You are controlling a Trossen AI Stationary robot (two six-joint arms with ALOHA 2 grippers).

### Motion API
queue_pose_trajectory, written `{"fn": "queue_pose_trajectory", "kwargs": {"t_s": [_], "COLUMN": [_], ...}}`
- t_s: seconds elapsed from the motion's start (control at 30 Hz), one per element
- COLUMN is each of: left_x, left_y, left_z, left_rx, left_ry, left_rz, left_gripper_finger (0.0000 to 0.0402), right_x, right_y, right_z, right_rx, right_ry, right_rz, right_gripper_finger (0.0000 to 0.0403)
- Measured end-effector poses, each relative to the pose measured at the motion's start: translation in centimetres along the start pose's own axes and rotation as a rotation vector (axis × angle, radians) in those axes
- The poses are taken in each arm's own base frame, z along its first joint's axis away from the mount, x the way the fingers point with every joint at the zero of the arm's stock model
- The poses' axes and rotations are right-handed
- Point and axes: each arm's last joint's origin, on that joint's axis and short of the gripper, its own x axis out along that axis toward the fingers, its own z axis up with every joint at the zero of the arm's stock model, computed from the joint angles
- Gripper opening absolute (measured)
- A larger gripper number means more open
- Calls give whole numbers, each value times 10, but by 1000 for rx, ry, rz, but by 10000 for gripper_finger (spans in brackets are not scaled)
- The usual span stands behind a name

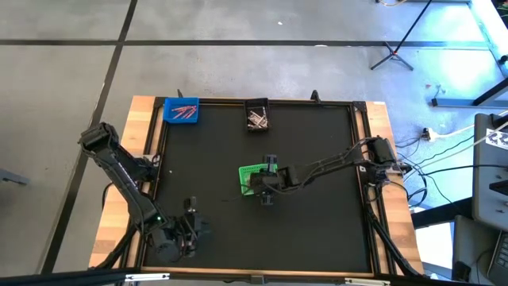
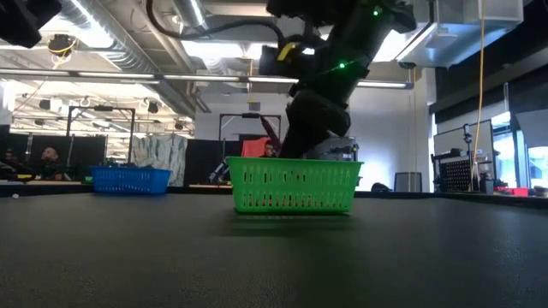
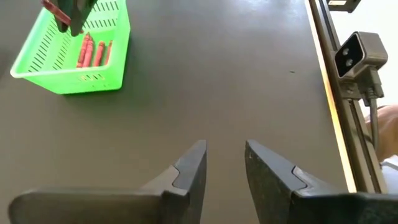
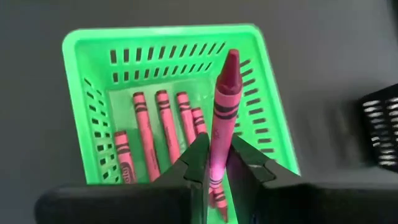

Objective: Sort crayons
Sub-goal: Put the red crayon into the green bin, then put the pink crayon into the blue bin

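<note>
Crayons — that's the game here, and one dark pink crayon [image 4: 222, 118] is pinched right now between the fingers of the right gripper [image 4: 214, 163], its tip pointing out past the fingertips. The jaws are closed tight on its paper wrapper, with no gap either side. The gripper hangs directly over the green bin [image 4: 84, 99] near the middle of the table [image 1: 317, 214], and in that bin lie several more pink-red crayons [image 4: 163, 127], side by side on the slotted floor.

Over on the far edge, the blue bin [image 1: 182, 110] holds a scatter of reddish sticks and the black bin [image 1: 257, 116] holds a few pale ones. The left gripper [image 3: 224, 167] waits low at the near left corner of the table, fingers parted a little, holding nothing.

So which step is this? From these views alone it's hard to call — the crayon is either just lifted out of the green bin or about to be dropped into it. Either way, my read is that the sort is partly done. If it's a lift, the next move calls for a clean rise clear of the bin wall, then a carry to the bin of matching colour. If it's a drop, just open the jaws squarely above the bin.
</note>
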Motion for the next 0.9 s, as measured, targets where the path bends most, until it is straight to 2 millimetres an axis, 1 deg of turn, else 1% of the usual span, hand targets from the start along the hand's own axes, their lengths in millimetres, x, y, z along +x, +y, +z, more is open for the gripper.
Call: {"fn": "queue_pose_trajectory", "kwargs": {"t_s": [0.1,0.23,0.37,0.47,0.57,0.7,0.9], "left_x": [0,1,0,-2,-6,-13,-19], "left_y": [0,0,-1,-2,-3,-4,-3], "left_z": [0,-1,-3,-7,-15,-25,-37], "left_rx": [-15,-60,-108,-192,-295,-418,-588], "left_ry": [18,40,98,163,258,373,486], "left_rz": [-12,-23,-66,-89,-99,-73,9], "left_gripper_finger": [110,130,137,137,137,137,130], "right_x": [2,1,-2,-9,-19,-35,-52], "right_y": [-3,-2,6,18,36,58,87], "right_z": [-1,-1,-3,-4,-6,-6,-9], "right_rx": [37,54,39,8,-37,-65,-77], "right_ry": [21,17,26,13,-24,-92,-172], "right_rz": [53,50,43,-22,-93,-144,-126], "right_gripper_finger": [57,106,147,157,158,158,159]}}
